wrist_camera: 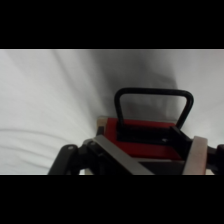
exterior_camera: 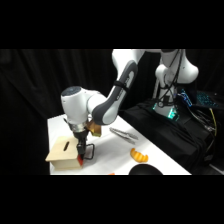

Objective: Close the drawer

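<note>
**Red drawer front under the end effector at the box's near corner**

Red panel and black loop handle mark the drawer, which sits at the right end of a pale wooden box with a slot in its top, near the front left corner of the white bench. From the side, the end effector comes straight down onto that end of the box, and the black handle sticks out to its right.

The wrist view shows what the side view hides: the drawer's red front close up, the handle arching over white bench, and the fingers spread to either side of the panel, one pale pad at the right edge and an angled one at lower left. Whether they actually touch the panel I cannot tell.

Only the side view takes in the rest: metal tongs lying behind and to the right, a yellow-orange curved object nearer the front, and a dark round thing at the bench's front edge.
</note>
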Controlling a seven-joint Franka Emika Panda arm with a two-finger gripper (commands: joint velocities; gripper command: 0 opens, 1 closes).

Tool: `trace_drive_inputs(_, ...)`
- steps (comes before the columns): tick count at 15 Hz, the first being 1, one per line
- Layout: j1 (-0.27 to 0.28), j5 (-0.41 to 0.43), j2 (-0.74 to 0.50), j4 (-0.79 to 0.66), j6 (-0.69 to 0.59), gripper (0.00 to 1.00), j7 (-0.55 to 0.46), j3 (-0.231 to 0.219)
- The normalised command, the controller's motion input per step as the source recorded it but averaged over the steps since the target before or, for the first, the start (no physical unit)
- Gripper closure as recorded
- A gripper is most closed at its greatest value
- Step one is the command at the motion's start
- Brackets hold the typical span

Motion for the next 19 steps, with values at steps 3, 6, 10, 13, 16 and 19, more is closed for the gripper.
trace_drive_inputs(3, -0.060, 0.030, -0.11, 0.32, -0.54, 0.00, -0.21, 0.037)
trace_drive_inputs(6, -0.049, -0.048, -0.45, 0.02, -0.56, 0.00, -0.25, 0.045)
trace_drive_inputs(10, -0.075, -0.077, -0.47, -0.02, -0.52, 0.00, -0.22, 0.084)
trace_drive_inputs(13, -0.126, -0.026, -0.34, 0.02, -0.45, 0.00, -0.26, 0.152)
trace_drive_inputs(16, -0.118, -0.001, -0.27, 0.00, -0.38, 0.00, -0.23, 0.155)
trace_drive_inputs(19, -0.095, -0.032, -0.28, -0.08, -0.30, 0.00, -0.15, 0.123)
